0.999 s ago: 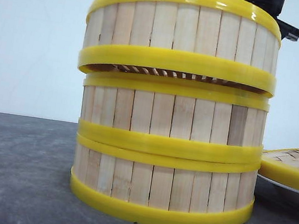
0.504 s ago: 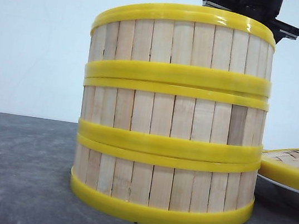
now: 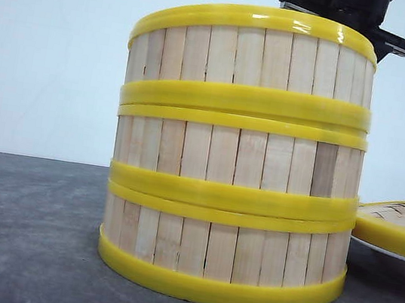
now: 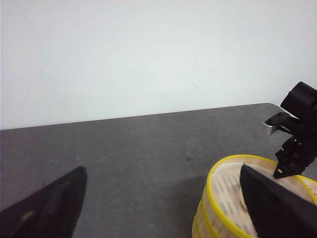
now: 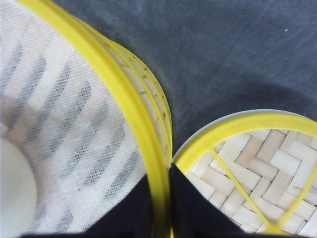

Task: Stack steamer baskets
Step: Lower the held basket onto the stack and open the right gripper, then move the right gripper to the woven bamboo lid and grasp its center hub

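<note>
Pinching the top steamer basket rim with my right end effector, I am letting go straight, while my empty left end effector is gaping.

Right pincer is closed on a rim, left pincer hovers, fingers spread.
</note>
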`<state>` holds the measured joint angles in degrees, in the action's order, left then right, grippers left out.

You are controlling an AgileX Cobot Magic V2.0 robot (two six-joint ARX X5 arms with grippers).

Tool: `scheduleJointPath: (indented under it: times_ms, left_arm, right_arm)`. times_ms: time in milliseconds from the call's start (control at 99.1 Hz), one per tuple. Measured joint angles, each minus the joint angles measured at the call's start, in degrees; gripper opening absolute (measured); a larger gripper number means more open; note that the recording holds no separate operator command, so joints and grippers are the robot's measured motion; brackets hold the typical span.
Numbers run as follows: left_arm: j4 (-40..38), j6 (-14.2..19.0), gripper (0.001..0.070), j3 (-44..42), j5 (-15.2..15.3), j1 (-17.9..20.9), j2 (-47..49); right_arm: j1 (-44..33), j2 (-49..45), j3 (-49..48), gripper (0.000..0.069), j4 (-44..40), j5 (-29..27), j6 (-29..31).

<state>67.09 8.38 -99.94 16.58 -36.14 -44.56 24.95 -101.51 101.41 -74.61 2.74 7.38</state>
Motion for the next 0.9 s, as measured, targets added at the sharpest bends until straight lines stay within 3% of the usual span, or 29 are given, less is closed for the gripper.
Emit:
scheduleJointPath:
  times_ms: [111,212,555,757,898]
  left_arm:
    - [0.0,0.0,0.059,0.0,0.0,0.0,0.0]
    - [0.0,0.0,0.059,0.0,0.0,0.0,0.0]
    - [0.0,0.0,0.059,0.0,0.0,0.0,0.0]
    - [-0.02,0.0,0.059,0.0,0.0,0.0,0.0]
    - [-0.02,0.0,0.059,0.0,0.0,0.0,0.0]
  right_arm:
    - [-0.44,0.0,0.0,0.0186,0.37,0.52,0.37]
    - [-0.79,0.0,0.0,0.0238,1.29,2.1,0.55]
    - [-1.6,1.09,7.32,0.0265,3.04,4.42,-0.11]
    - [-4.02,8.66,4.52,0.0265,0.39,-9.03,-1.51]
    - [-8.94,13.68,-6.78,0.0265,3.3,-9.62,-1.62]
